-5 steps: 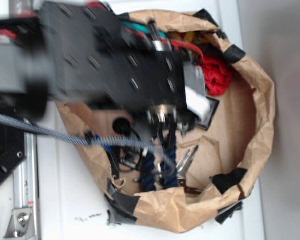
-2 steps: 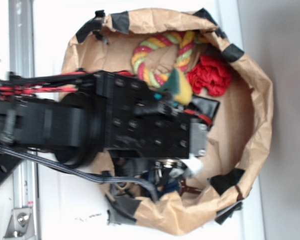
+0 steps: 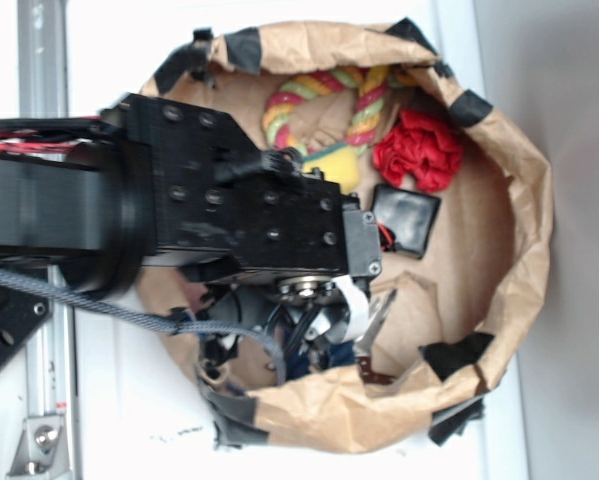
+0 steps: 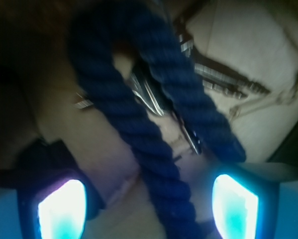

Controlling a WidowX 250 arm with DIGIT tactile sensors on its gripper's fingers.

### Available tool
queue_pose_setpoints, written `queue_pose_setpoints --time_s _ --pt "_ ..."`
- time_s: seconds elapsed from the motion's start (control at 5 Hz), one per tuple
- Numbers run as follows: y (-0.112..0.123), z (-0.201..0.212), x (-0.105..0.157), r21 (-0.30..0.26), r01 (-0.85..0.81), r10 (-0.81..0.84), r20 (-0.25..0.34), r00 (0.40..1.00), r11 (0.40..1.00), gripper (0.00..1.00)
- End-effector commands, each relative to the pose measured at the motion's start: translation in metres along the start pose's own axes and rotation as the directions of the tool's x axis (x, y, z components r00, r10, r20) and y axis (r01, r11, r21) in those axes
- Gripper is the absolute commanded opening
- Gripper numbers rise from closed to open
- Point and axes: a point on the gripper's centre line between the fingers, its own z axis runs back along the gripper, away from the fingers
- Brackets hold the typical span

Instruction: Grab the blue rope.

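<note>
In the wrist view the rope lies bent in an inverted U across the centre of the frame, one leg running down between the two fingers of the tool at the lower edge, over metal pliers on brown paper. The tool stands wide open, its fingers apart on either side of that leg and gripping nothing. In the exterior view the arm covers the left of the paper bag, the rope ring and red cloth in the upper part.
</note>
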Motion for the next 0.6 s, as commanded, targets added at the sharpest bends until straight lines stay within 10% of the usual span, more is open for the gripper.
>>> queue_pose_setpoints --time_s 0.0,0.2,0.4 --pt "0.000 -0.039 0.018 0.005 0.113 -0.113 -0.035 0.993 0.994 1.00" --pt "0.004 -0.039 0.021 0.037 0.081 -0.079 -0.055 0.995 0.996 0.00" --pt "0.014 -0.018 0.019 0.095 0.022 -0.018 -0.033 0.999 0.995 0.00"
